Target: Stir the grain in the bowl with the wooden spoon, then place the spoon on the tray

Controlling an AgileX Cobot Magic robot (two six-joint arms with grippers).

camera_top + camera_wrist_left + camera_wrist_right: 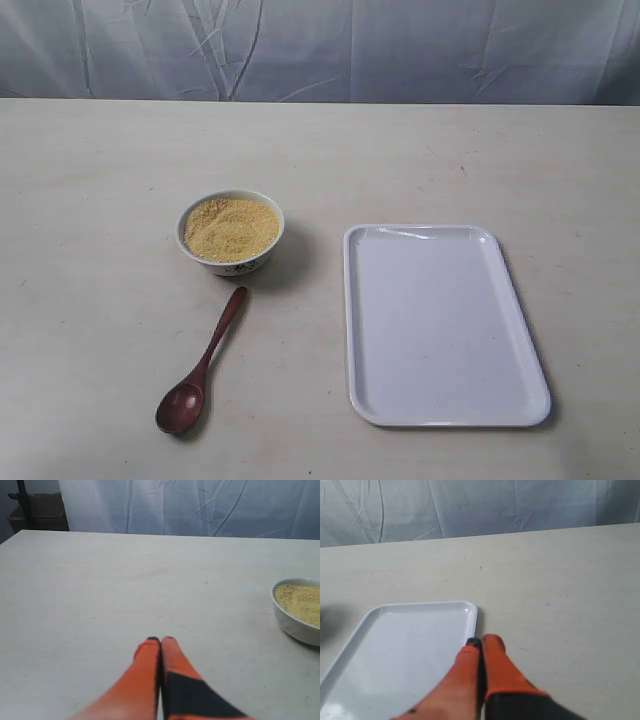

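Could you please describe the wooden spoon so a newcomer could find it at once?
Start at the large white tray. Left of it in the exterior view sits a small white bowl of yellow grain; nearer the camera lies the wooden spoon, the only dark, long-handled thing.

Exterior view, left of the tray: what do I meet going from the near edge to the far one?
wooden spoon → bowl holding the grain → bare table → wrinkled backdrop cloth
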